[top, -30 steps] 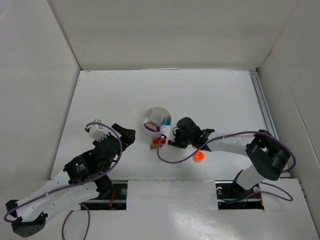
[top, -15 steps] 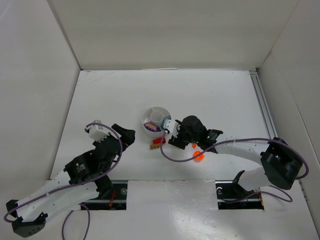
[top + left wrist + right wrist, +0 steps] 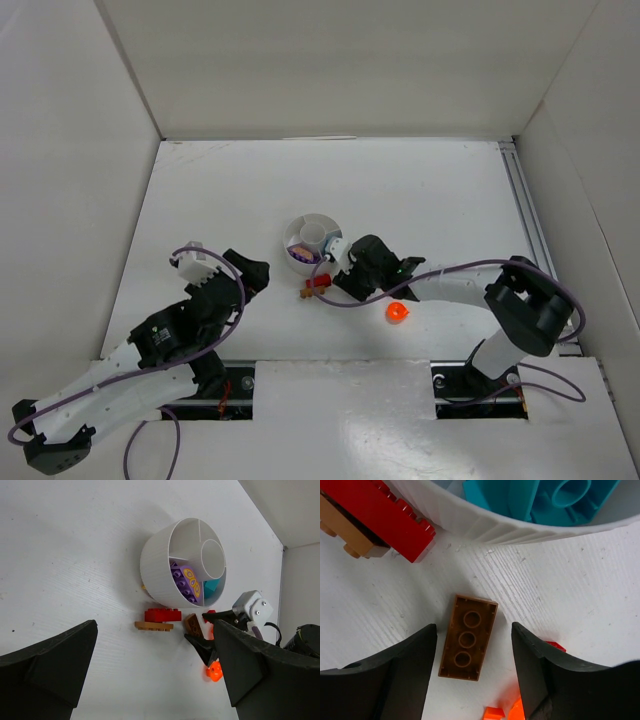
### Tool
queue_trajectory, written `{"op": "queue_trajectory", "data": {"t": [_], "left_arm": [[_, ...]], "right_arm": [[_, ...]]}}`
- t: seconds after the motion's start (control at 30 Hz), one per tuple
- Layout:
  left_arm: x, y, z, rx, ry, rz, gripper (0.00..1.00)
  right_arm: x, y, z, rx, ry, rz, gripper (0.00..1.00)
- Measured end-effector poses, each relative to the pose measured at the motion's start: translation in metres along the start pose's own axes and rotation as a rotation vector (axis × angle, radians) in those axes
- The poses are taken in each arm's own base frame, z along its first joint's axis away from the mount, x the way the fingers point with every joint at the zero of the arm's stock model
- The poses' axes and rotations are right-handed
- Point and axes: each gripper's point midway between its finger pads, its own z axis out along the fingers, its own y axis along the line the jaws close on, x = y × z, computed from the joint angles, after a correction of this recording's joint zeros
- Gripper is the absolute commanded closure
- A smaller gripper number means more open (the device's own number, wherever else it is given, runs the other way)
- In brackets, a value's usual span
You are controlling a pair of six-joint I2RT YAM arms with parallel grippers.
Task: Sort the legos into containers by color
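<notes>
The white round dish (image 3: 312, 232) holds purple bricks (image 3: 182, 580) and teal pieces (image 3: 545, 500) in its wedges. My right gripper (image 3: 474, 641) is open, low over the table just in front of the dish. Its two fingers stand on either side of an upside-down brown brick (image 3: 468, 637) without touching it. A red brick (image 3: 385, 515) on a tan plate (image 3: 345, 535) lies to the left against the dish wall (image 3: 485, 522). My left gripper (image 3: 155, 680) is open and empty, well left of the dish (image 3: 150, 570).
A translucent orange piece (image 3: 397, 312) lies alone to the right, nearer the arms. Small orange bits (image 3: 492, 712) and a small red piece (image 3: 554, 646) lie by the right finger. White walls enclose the table on three sides.
My right gripper barely moved, staying near the dish. The left arm and the orange piece have not moved.
</notes>
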Motion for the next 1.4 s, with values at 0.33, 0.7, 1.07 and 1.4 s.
{"op": "queue_trajectory", "data": {"t": [0.33,0.7,1.07,1.4], "left_arm": [[-0.002,0.001,-0.003,0.008,-0.003,-0.022,0.0],[-0.005,0.001,-0.006,0.019,-0.007,-0.033,0.0],[0.004,0.001,0.001,0.051,0.0,-0.024,0.0],[0.01,0.001,0.004,0.051,0.011,0.005,0.0]], "right_arm": [[0.002,0.001,0.002,0.008,0.01,0.056,0.61],[-0.036,-0.003,-0.031,-0.008,-0.14,-0.004,0.69],[-0.14,-0.024,-0.096,0.048,-0.537,-0.243,0.69],[-0.207,-0.029,-0.076,-0.004,-0.76,-0.344,0.69]]}}
